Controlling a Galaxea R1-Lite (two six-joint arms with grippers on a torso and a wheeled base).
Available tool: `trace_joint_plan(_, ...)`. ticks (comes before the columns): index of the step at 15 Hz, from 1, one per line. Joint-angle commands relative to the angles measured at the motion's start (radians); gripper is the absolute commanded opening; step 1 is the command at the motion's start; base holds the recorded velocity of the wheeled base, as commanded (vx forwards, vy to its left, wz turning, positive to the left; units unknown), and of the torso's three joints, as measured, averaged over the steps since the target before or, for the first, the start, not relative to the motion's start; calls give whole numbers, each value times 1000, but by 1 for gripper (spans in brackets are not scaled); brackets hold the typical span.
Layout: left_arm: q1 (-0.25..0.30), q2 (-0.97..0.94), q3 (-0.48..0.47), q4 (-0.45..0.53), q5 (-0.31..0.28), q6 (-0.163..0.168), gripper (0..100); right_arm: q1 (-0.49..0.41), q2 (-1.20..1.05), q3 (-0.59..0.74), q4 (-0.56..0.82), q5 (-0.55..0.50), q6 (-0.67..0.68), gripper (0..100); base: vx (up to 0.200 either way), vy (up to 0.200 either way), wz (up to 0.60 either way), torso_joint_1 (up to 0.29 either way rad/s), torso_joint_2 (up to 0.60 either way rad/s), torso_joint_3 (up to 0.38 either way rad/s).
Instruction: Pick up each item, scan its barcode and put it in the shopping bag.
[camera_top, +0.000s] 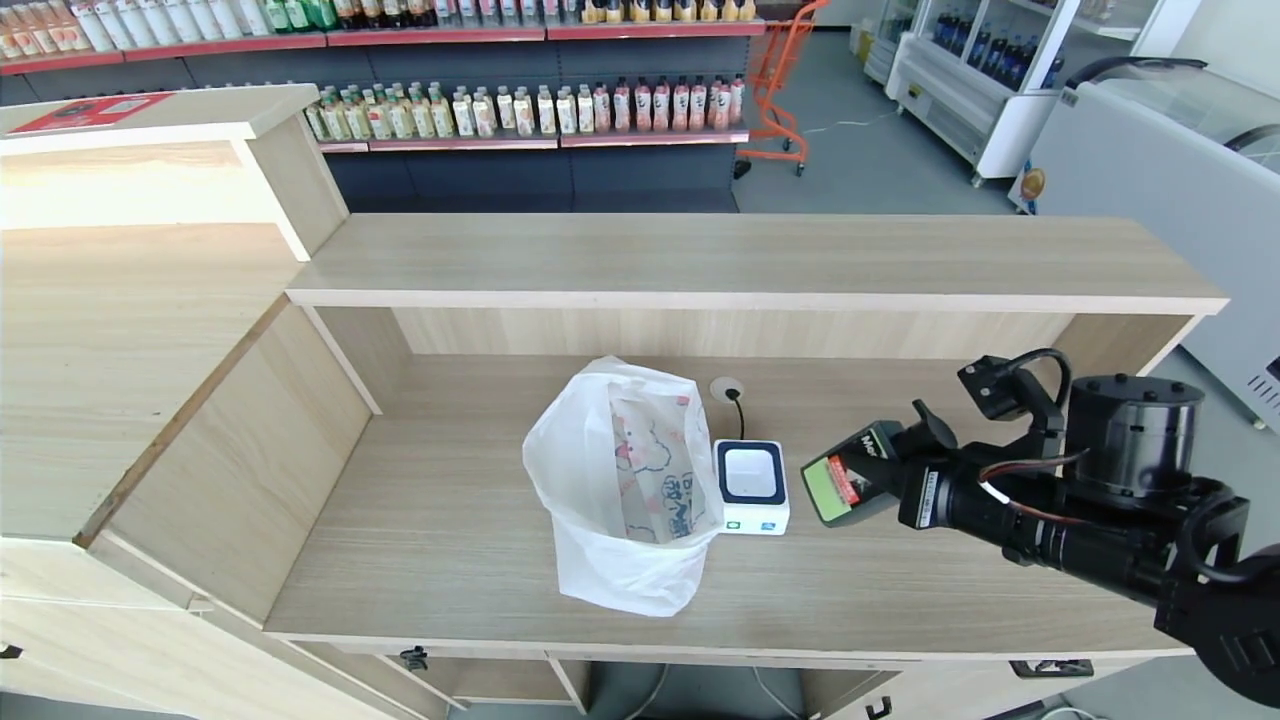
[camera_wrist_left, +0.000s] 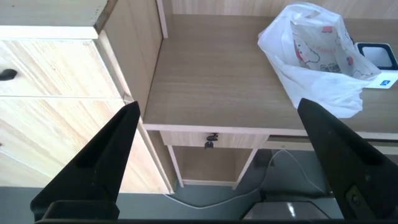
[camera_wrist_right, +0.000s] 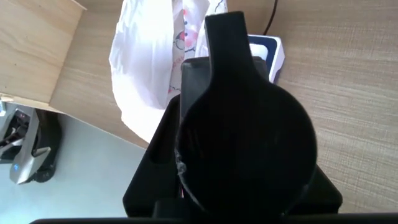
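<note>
My right gripper (camera_top: 893, 462) is shut on a dark container (camera_top: 842, 486) with a green end and a red label, held just above the counter, right of the scanner (camera_top: 752, 484). In the right wrist view the container (camera_wrist_right: 244, 149) looks round and dark, with one finger (camera_wrist_right: 225, 43) lying along it. The white shopping bag (camera_top: 612, 520) stands open left of the scanner and has a pink pattern printed on it. My left gripper (camera_wrist_left: 217, 109) hangs open and empty, low in front of the counter's front edge, with the bag (camera_wrist_left: 317, 68) farther off.
The scanner's cable runs to a grommet (camera_top: 726, 387) at the back of the wooden counter (camera_top: 430, 520). A raised ledge (camera_top: 740, 260) borders the back and a side wall (camera_top: 250, 450) the left. Drawers (camera_wrist_left: 50, 68) sit beneath the counter.
</note>
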Motion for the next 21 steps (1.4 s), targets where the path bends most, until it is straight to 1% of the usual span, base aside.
trace_joint_plan(1,0,2,0,0,0,-1,100,0,14,-2,-1,0,14,0,0,0,0,0,0,0)
trace_joint_plan(4,0,2,0,0,0,-1,100,2,25,-9,-1,0,103,0,0,200,0,9,2,-1)
trace_joint_plan(7,0,2,0,0,0,-1,100,10,51,-26,-1,3,105,0,0,200,0,2,-1,2)
trace_joint_plan(12,0,2,0,0,2,-3,100,56,146,-100,1,-4,97,0,0,0,0,0,0,0)
trace_joint_plan(15,0,2,0,0,2,-3,100,68,213,-108,-1,-21,30,0,0,0,0,0,0,0)
trace_joint_plan(16,0,2,0,0,2,-3,100,80,292,-152,-13,-126,13,0,0,0,0,0,0,0)
trace_joint_plan(17,0,2,0,0,0,-3,100,94,322,-197,-8,-161,11,0,0,0,0,0,0,0)
trace_joint_plan(21,0,2,0,0,0,-3,100,171,437,-345,1,-173,-38,0,0,0,0,0,0,0)
